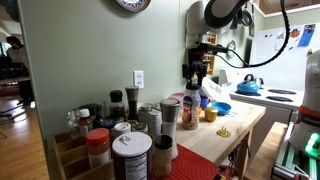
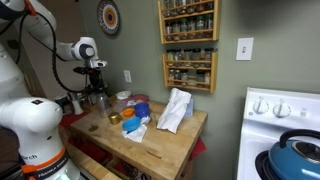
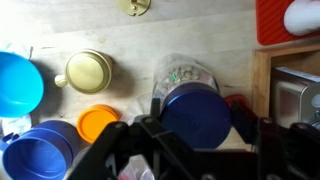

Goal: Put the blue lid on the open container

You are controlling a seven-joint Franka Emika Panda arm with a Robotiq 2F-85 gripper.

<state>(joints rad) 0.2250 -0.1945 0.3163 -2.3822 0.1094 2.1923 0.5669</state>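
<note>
In the wrist view my gripper [image 3: 198,120] is shut on the blue lid [image 3: 195,108], a round dark blue disc held flat between the two fingers. Just beyond the lid shows the side of the open container [image 3: 185,72], a translucent jar that the lid partly covers from above. Whether lid and jar touch I cannot tell. In an exterior view the gripper [image 1: 195,74] hangs over the tall pale and orange jar [image 1: 190,110] among other jars. From across the counter, the gripper [image 2: 97,80] sits above the jar cluster at the back left.
Around the jar lie a light blue bowl [image 3: 18,82], a cream lidded pot [image 3: 88,70], an orange lid [image 3: 97,122] and a dark blue tub [image 3: 40,150]. A silver-capped jar [image 1: 170,113] stands close by. A white bag [image 2: 175,110] lies on the wooden counter [image 2: 160,145]; a blue kettle [image 1: 248,85] sits on the stove.
</note>
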